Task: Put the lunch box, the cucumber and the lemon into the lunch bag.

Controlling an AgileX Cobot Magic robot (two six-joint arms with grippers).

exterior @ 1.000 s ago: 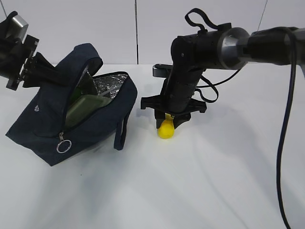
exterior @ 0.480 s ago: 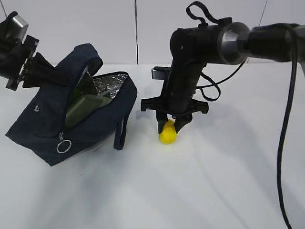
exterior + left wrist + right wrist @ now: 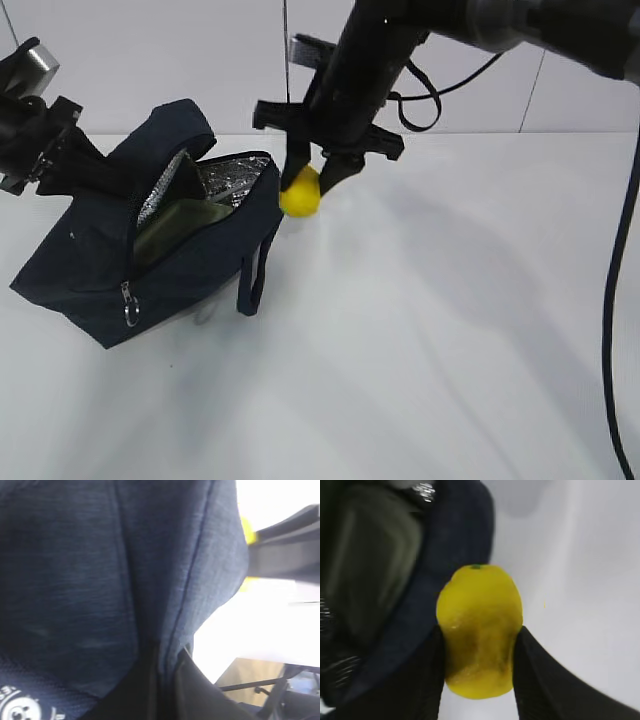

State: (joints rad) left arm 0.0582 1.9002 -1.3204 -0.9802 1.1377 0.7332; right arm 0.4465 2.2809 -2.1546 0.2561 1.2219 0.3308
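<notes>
The step in hand is the lemon's transfer: the right gripper has its two dark fingers clamped on either side of the lemon, which hangs clear of the white table just right of centre-left in the exterior view, beside the near rim of the lunch bag. In the right wrist view the lemon fills the middle of the frame with the bag's navy edge at its left.

At the upper left, the left gripper is closed flat on the bag's fabric, pinching the flap and holding the mouth open; the left wrist view shows mostly navy cloth close up.

Inside the bag, against the silver foil lining, a pale green lid shows, which looks like the lunch box, with a darker green shape beside it that may be the cucumber; I cannot tell for sure.

The next move calls for carrying the lemon leftward over the opening, then spreading the fingers once it is above the lining
</notes>
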